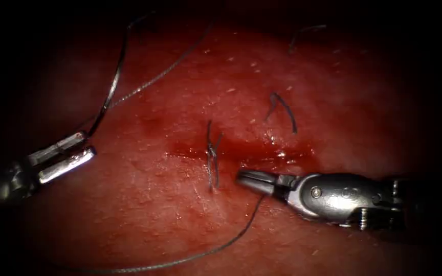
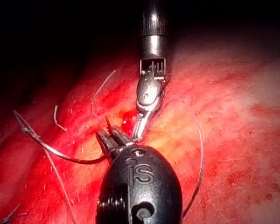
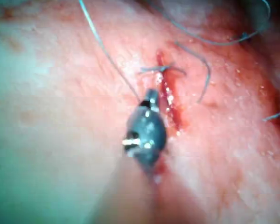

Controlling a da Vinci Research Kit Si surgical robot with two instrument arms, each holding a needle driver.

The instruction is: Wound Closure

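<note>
Tissue, two claws, one needle held clear of the cut.

The tissue lies broad, its cut central with open room all round. The right claw, pressed together on the thread, sits just below the cut, leaving the strand slack. The left claw, well left of the cut, pinches the needle by one end, out of the tissue.
</note>
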